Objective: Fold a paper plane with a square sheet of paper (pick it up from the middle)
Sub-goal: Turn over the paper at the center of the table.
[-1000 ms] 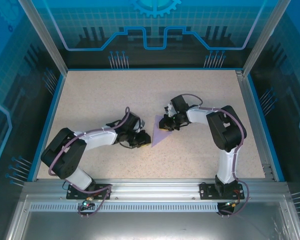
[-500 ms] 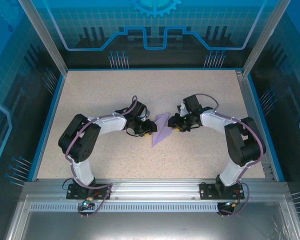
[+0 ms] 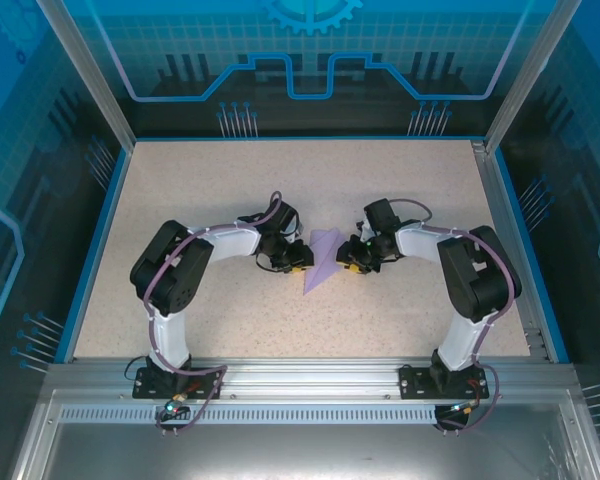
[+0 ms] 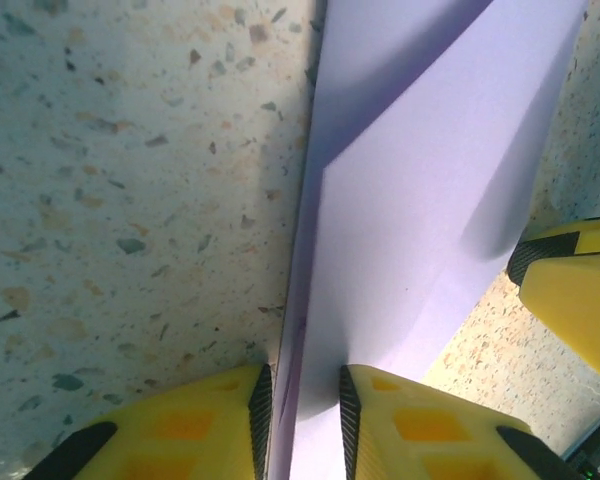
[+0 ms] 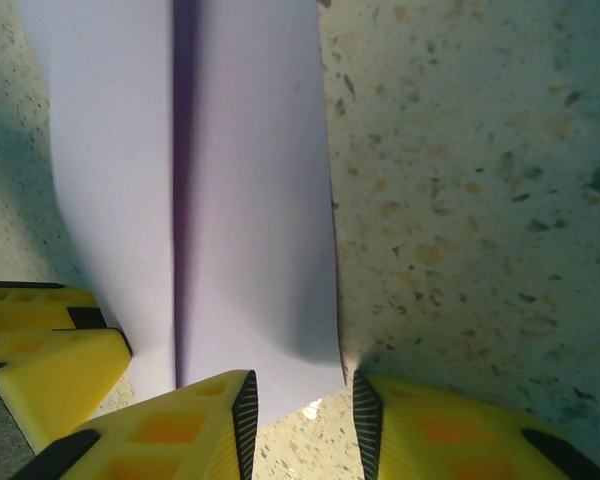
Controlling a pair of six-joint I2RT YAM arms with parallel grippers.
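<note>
The pale lavender paper plane point(image 3: 322, 262), a narrow folded dart with a sharp tip, lies near the middle of the speckled beige counter point(image 3: 210, 190). Its tip points toward the arm bases. It is flanked by the left end effector point(image 3: 300, 262) and the right end effector point(image 3: 350, 264).

From above, the plane's wide end is partly covered by the black wrists on both sides, and the fingertips are too small there to judge. In both wrist views the paper runs off the top edge, so its full outline cannot be followed.

The left end effector's two yellow fingers point(image 4: 180, 430) stand narrowly parted with a fold of the paper filling the gap. Whether the pads actually press it cannot be told. The right end effector's two yellow fingers point(image 5: 450, 430) are apart, with the plane's near edge reaching into the gap and bare counter showing between them, so nothing is clamped.

Counted: one plane, two arms and two end effectors. The left wrist view shows four yellow fingers, two of them belonging to the other arm at the right edge. Yellow parts at the left edge of the right wrist view are too cropped to count.
</note>
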